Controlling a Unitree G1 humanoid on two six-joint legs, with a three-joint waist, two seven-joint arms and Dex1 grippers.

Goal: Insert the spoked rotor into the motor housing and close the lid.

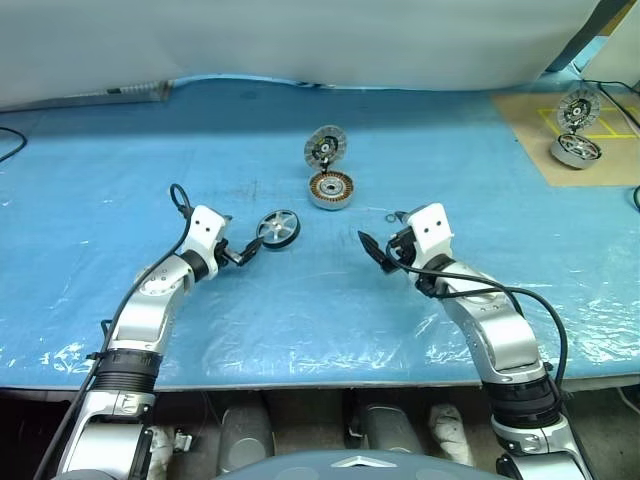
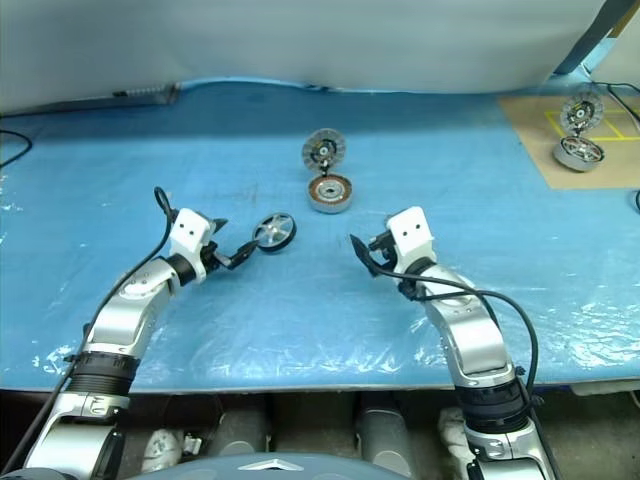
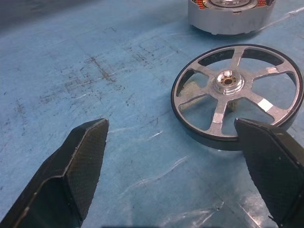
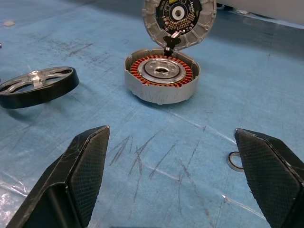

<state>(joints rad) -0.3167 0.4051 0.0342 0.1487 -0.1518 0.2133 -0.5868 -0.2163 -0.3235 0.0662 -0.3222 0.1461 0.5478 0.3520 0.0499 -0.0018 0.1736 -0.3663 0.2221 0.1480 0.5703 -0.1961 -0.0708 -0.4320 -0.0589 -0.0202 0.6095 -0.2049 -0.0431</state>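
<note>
Nothing done yet; left gripper point(image 1: 252, 249) spread wide, empty, just short of the spoked rotor point(image 1: 278, 228), which lies flat on the blue worktop point(image 1: 90, 210), axle pointing up; motor housing point(image 1: 331, 189) beyond, windings exposed, mouth up; lid point(image 1: 324, 147) hinged upright, still open; right gripper point(image 1: 372, 251) spread, empty, aimed toward the housing; insertion and closing remain.

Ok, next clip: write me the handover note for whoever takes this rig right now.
Left hand: open, empty, right beside the spoked rotor, not gripping it.
Right hand: open, empty, hovering over the blue table cover, short of the motor housing.
Rotor lies flat on the cover, to the left of the housing. Housing sits empty, copper windings exposed; the lid stands upright on its hinge behind it.
Done: nothing yet.
Left: grasp rotor, seat it in housing, fold lid shut.
</note>
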